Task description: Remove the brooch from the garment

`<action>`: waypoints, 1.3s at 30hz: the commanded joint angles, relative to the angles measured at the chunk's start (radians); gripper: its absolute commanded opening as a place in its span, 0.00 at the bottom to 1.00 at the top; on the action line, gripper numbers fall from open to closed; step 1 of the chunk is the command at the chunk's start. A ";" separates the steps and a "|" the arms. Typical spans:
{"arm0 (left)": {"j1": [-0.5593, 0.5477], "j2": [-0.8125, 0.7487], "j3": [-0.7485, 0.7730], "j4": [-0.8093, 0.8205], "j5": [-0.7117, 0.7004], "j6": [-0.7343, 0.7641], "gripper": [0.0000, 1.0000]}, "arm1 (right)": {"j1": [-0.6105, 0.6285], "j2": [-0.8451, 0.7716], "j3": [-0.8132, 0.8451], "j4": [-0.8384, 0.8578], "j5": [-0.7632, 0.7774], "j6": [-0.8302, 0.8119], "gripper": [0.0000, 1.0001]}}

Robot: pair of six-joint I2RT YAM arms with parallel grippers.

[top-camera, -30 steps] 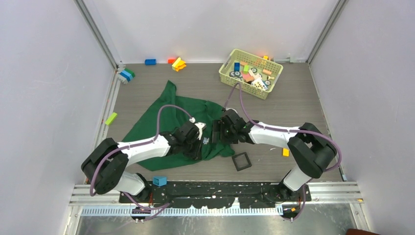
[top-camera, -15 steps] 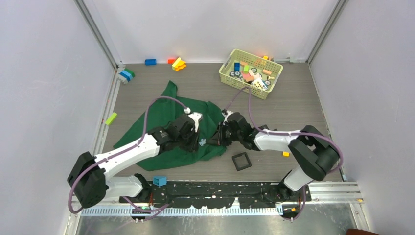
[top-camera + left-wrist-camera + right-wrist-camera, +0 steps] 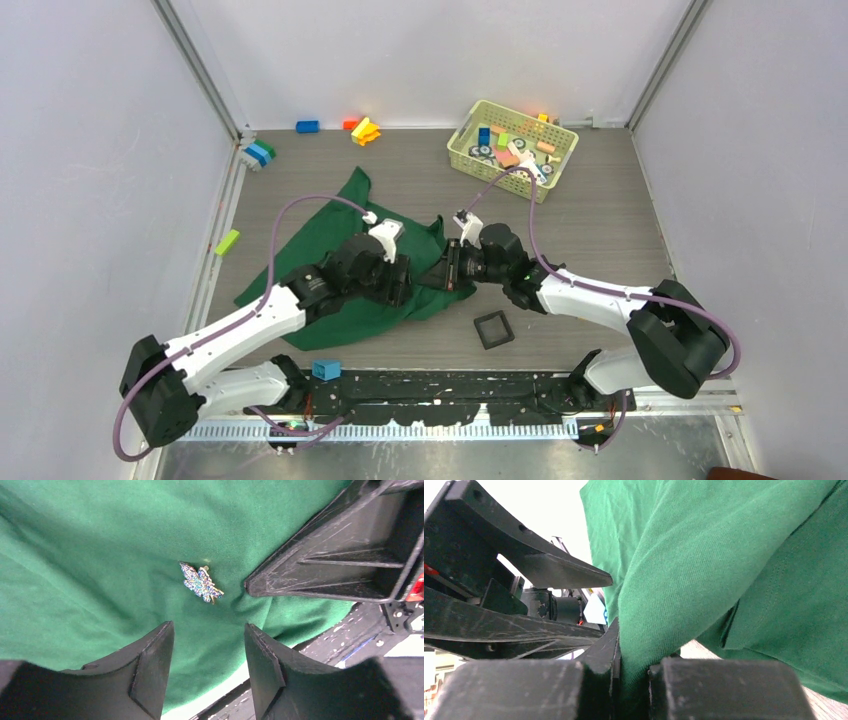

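**A:** Starting from the left side, what lies on the grey wood-pattern table [image 3: 610,215]?

**B:** At the left edge there is a small lime-green block [image 3: 227,242]. To its right, the large dark green cloth garment [image 3: 325,235] is spread, crumpled, over the middle-left of the table.

**A:** And the left end effector [image 3: 207,628]?

**B:** It hangs over the right part of the garment. Its two black fingers stand apart with a clear gap. Nothing is between them, so it holds nothing.

**A:** Where is the brooch?

**B:** The tiny spiky leaf-shaped brooch [image 3: 201,582], pale with a bluish glitter, lies on the green cloth. It is a little beyond the gap of the left fingers and does not touch them. In the top view I cannot find it, because the arms cover that place.

**A:** What comes on its right?

**B:** The right end effector [image 3: 634,677]. In the left wrist view, one of its black fingers is just beside the brooch. Its jaws are pressed together on a fold of the garment.

**A:** And further right?

**B:** A small black square tray [image 3: 493,329] lies on the table near the garment's lower right edge, apart from it. At the back right stands a pale yellow-green plastic basket [image 3: 497,180] with mixed coloured pieces inside.
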 commanded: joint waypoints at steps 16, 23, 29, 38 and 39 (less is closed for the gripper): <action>0.054 0.003 0.008 0.118 0.048 -0.126 0.48 | 0.010 -0.020 -0.005 0.120 -0.045 -0.006 0.01; 0.063 0.050 0.016 0.142 0.054 -0.126 0.43 | 0.011 -0.025 -0.018 0.127 -0.044 -0.004 0.01; 0.075 0.088 0.011 0.143 0.049 -0.124 0.28 | 0.012 -0.037 -0.020 0.128 -0.041 -0.006 0.01; 0.096 0.075 -0.004 0.142 0.050 -0.097 0.00 | 0.012 -0.030 -0.004 0.044 0.025 -0.024 0.01; 0.099 0.067 -0.006 0.138 0.048 -0.092 0.00 | 0.012 -0.028 0.000 0.023 0.057 -0.027 0.01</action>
